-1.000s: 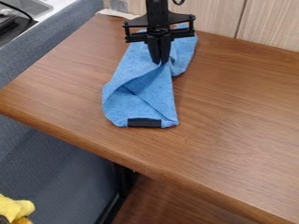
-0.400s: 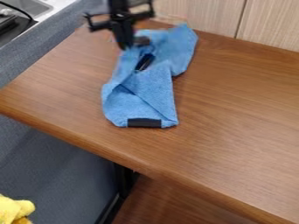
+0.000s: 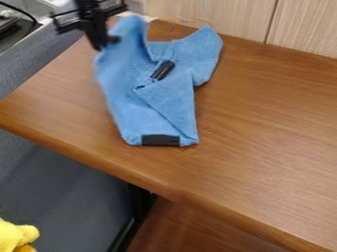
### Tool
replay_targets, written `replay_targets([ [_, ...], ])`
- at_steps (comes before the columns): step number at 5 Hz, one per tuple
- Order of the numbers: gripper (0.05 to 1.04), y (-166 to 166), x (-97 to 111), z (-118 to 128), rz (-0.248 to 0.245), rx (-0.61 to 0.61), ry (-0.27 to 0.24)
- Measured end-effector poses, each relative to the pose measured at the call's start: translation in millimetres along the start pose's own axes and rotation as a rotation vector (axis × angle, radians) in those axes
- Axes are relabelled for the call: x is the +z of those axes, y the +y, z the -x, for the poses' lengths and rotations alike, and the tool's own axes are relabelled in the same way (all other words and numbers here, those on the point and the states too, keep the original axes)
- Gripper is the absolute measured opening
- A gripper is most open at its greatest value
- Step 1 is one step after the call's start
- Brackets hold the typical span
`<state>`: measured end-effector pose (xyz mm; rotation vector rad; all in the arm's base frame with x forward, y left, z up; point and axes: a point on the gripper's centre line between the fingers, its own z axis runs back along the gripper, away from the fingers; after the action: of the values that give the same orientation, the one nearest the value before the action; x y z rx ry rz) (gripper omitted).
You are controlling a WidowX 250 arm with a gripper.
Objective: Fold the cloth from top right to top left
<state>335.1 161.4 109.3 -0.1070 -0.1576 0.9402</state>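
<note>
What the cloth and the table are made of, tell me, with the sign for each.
The blue cloth looks like soft, matte microfibre or terry, going by its fuzzy surface and loose folds. The table has streaky brown grain and a faint sheen: varnished wood or wood-look laminate, either possible.

I'm watching through a fixed camera that looks down at a slant from above the front of the table (image 3: 263, 123), facing the pale panel (image 3: 303, 24) behind it. It sits near enough that I get the whole cloth (image 3: 174, 93) above centre, while the tabletop runs out past my right-hand border.
</note>
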Motion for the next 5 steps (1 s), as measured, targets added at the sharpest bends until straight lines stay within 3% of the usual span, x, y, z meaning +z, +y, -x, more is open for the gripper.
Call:
replay_targets([
  [2, 0.074, 51, -14, -21, -0.049, 0.169, -0.015],
  [3, 0.222, 57, -19, -22, -0.073, 0.219, -0.006],
  [5, 0.791, 61, -21, -18, -0.098, 0.227, 0.016],
])
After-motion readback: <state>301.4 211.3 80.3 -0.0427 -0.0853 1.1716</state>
